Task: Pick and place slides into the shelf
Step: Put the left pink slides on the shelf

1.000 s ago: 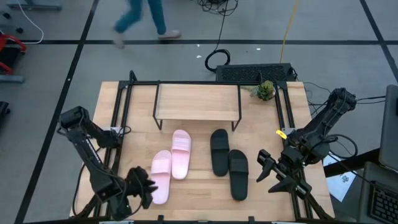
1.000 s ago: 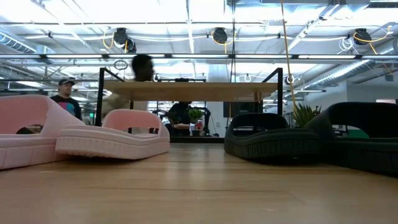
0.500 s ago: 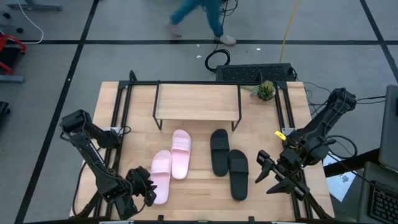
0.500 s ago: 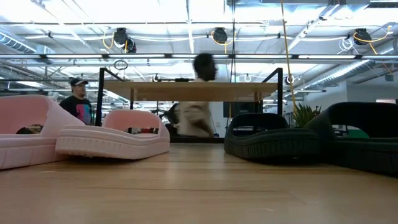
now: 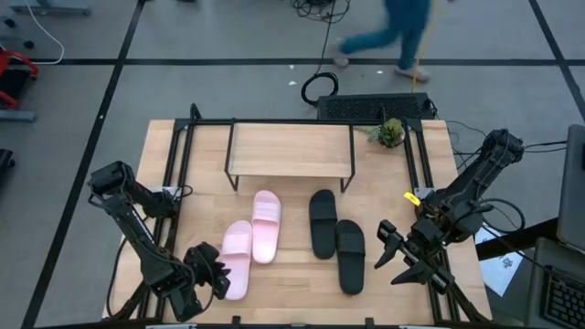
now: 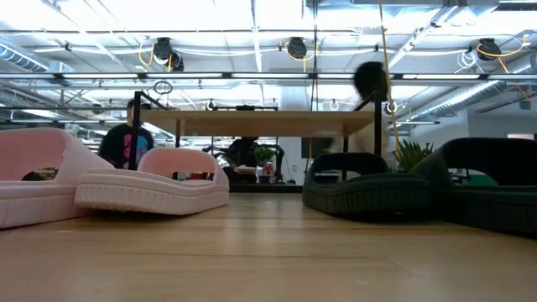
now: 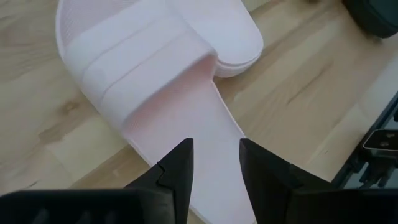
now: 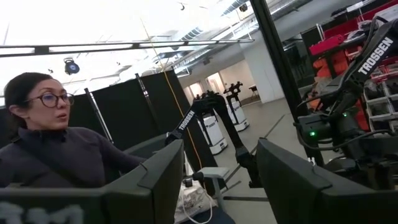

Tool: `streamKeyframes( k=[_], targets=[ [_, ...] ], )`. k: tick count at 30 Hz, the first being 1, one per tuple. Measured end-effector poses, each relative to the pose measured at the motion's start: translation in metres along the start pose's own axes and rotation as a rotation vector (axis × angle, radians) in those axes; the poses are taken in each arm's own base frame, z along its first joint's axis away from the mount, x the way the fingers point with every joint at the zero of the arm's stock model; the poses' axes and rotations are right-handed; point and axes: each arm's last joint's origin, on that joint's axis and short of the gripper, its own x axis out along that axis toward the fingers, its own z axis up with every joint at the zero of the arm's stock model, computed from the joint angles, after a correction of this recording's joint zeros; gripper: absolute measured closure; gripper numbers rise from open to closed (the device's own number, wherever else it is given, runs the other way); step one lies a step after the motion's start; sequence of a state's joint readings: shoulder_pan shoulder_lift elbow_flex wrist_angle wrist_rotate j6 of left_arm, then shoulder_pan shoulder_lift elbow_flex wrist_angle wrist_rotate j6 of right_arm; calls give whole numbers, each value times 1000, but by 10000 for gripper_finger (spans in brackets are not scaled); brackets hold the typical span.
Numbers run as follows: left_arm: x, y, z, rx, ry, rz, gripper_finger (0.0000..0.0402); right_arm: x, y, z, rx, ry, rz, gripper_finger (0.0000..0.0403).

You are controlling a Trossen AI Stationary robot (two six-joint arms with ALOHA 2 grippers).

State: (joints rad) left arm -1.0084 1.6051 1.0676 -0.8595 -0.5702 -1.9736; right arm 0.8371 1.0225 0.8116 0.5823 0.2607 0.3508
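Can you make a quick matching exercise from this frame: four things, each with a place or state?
Things:
1. left gripper
2. right gripper
3. shelf
4. black slides

Places or states:
A. at the table's far side, board top bare
B. open, over the heel of the nearer pink slide
C. flat on the table, right of the pink pair
D. open, at the table's right edge, off every slide

Pairs: 1-B, 2-D, 3-A, 4-C
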Motion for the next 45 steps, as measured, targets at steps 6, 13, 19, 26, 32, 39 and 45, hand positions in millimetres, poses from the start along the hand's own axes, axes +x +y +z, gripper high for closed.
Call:
streamKeyframes(
  k=[6,13,19,26,32,39,45],
  targets=[
    [0,3,1,-11,5,35,221,0,0,0,0,-1,-1,209],
    [0,5,2,11,0,49,121,0,0,0,3,-5,-3,209],
    [5,4,2,58,-20,66,86,0,0,0,1,-5,-3,209],
    [25,5,2,91,-58,143,108,0,0,0,1,-5,-3,209],
    [34,4,3,147,-41,189,142,0,0,0,1,-5,-3,209],
    [33,9,5,198,-39,239,182,0,0,0,0,-5,-3,209],
    [34,10,5,207,-41,250,207,0,0,0,-21,-5,-4,209]
  ],
)
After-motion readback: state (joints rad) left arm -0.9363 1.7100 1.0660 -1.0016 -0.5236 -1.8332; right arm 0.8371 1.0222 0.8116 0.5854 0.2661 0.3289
